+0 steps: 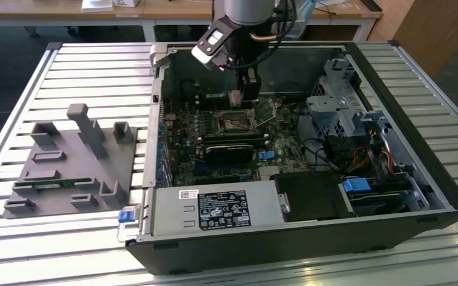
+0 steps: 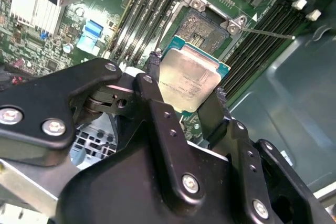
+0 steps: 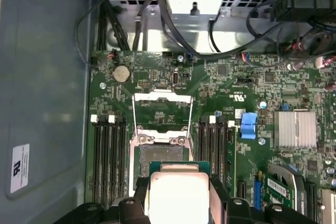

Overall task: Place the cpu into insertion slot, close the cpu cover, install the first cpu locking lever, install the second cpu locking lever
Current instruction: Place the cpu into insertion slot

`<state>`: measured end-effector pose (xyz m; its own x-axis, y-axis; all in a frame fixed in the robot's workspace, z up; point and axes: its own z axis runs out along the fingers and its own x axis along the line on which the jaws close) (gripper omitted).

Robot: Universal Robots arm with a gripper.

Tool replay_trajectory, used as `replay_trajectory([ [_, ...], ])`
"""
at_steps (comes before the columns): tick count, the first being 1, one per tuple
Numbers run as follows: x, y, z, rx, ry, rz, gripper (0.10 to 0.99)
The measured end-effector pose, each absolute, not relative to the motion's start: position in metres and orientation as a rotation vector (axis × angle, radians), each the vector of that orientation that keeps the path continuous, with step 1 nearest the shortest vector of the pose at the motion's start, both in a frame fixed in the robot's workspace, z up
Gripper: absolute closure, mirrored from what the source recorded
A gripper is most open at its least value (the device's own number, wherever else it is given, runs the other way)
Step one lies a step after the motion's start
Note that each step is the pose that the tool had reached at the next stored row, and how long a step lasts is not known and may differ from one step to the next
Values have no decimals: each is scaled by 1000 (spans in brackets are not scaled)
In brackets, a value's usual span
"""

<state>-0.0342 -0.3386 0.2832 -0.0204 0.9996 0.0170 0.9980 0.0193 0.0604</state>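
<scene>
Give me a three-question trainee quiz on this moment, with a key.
1. True or false: the cpu sits in the insertion slot.
2. The end effector is: A) open, B) shut on the cpu, C) shut on a cable.
3. Fill in: the grey fixture lies on the exterior view's ____ of the computer case.
Key: 1 false; 2 B; 3 left.

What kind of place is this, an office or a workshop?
Probably a robotics lab or workshop: an open computer case lies on a slatted metal table, the gripper holds the cpu inside it, and wooden desks stand behind.
</scene>
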Motion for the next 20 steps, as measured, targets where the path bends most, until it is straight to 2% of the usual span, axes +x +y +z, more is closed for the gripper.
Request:
replay_trajectory([
  [20,-34,-339,278,2137,2261,87,549],
])
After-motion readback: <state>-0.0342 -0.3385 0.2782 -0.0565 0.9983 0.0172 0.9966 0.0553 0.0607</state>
